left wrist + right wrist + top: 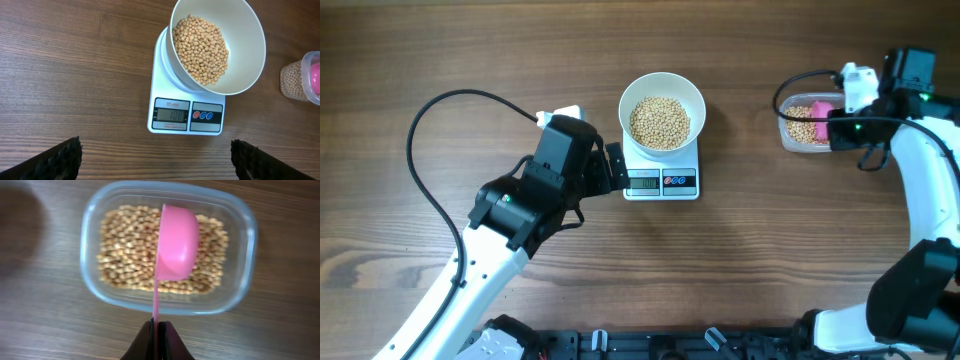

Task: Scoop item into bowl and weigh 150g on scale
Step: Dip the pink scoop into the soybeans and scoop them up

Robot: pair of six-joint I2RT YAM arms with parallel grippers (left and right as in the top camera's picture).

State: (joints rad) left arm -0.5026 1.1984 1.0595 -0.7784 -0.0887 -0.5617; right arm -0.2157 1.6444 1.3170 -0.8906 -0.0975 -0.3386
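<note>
The small tan round beans (200, 50) lie heaped in the round white bowl (245, 45), which stands on the small white square kitchen scale (161, 80) on the brown wooden table (770, 260). More of them fill the clear rounded-rectangle plastic container (242, 275) well apart on the right arm's side. The left claw (613, 170) hovers just beside the scale's display edge with its fingers wide apart and empty, while the right claw (159, 336) is clamped on the thin handle of a pink plastic scoop (177, 242), whose cup hangs over the container.
</note>
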